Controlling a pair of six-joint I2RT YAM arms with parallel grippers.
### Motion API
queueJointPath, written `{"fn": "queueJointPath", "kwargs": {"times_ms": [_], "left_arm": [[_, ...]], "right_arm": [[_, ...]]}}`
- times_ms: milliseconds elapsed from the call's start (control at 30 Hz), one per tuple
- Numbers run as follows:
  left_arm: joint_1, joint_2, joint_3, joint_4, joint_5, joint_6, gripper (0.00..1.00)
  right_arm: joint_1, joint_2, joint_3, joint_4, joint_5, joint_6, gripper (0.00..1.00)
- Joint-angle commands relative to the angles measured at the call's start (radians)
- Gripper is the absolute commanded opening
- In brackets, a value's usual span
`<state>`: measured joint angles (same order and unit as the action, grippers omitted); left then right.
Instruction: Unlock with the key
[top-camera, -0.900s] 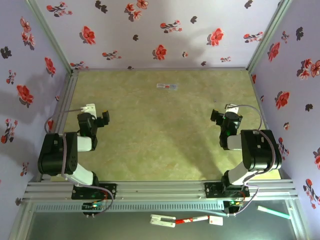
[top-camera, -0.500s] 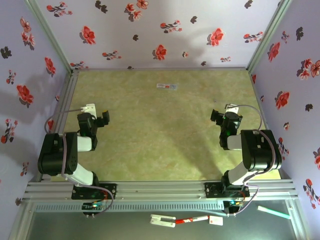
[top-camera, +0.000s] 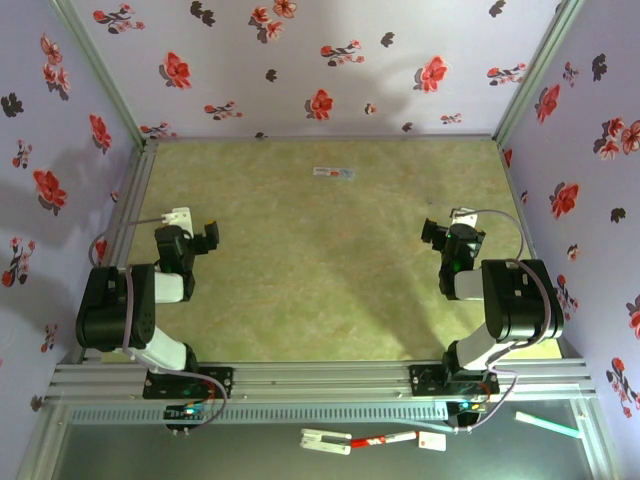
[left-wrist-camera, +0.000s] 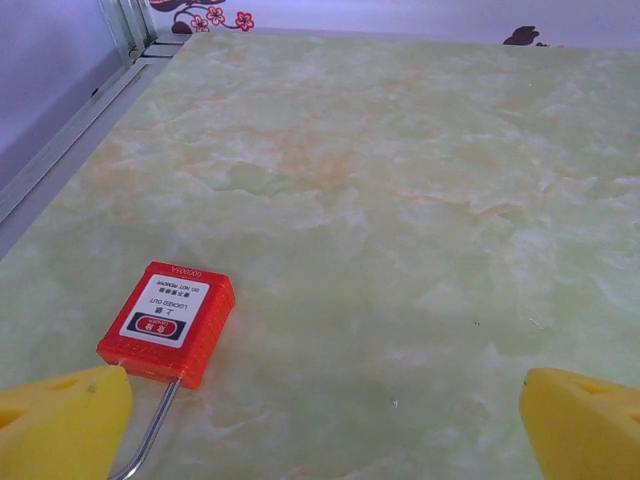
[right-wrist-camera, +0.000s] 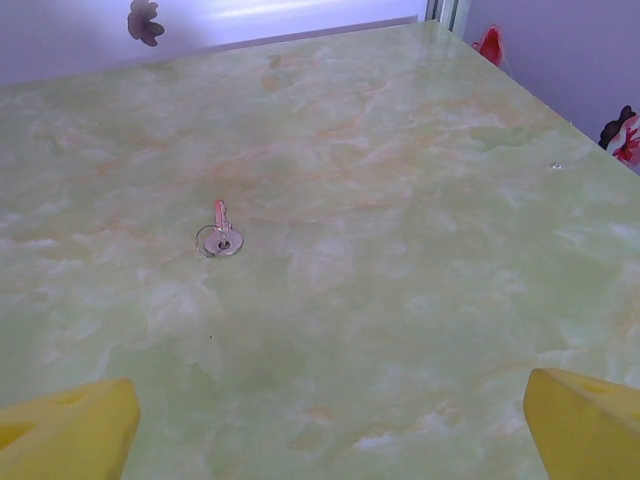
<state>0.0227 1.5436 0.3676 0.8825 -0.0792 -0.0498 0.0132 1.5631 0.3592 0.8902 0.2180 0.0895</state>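
A red padlock (left-wrist-camera: 168, 323) with a white label lies flat on the table, its thin steel shackle running down beside my left finger (left-wrist-camera: 62, 424). My left gripper (left-wrist-camera: 325, 425) is open and empty, with the lock just ahead of its left fingertip. A small key (right-wrist-camera: 220, 232) with a pinkish blade and a silver ring lies on the table, well ahead and left of my open, empty right gripper (right-wrist-camera: 325, 430). From above, both arms sit folded low near their bases, left gripper (top-camera: 208, 233) and right gripper (top-camera: 432, 232), with the padlock (top-camera: 322, 172) near the left gripper and the key (top-camera: 346, 175) near the right gripper.
The green marbled table (top-camera: 320, 290) is fenced by floral walls (top-camera: 300, 70) on three sides, with a metal rail (left-wrist-camera: 70, 150) along its left edge. Pens and tags (top-camera: 370, 439) lie on the shelf below the arm bases.
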Motion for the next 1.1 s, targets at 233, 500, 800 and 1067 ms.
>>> {"fn": "queueJointPath", "kwargs": {"times_ms": [233,500,800,1067], "left_arm": [[0.005,-0.004,0.01,0.027,-0.024,-0.01,1.0],[-0.022,-0.066,-0.018,0.034,-0.023,0.025,1.0],[-0.167,-0.343,0.085,-0.317,-0.124,0.043,1.0],[-0.219,-0.47,0.339,-0.807,0.203,-0.403,1.0]], "right_arm": [[0.004,-0.008,0.017,0.011,0.022,0.02,0.99],[0.017,-0.177,0.072,-0.251,0.063,0.024,0.99],[0.107,-0.497,0.305,-0.913,0.109,0.149,0.99],[0.14,-0.546,0.536,-1.521,0.045,0.414,0.99]]}}
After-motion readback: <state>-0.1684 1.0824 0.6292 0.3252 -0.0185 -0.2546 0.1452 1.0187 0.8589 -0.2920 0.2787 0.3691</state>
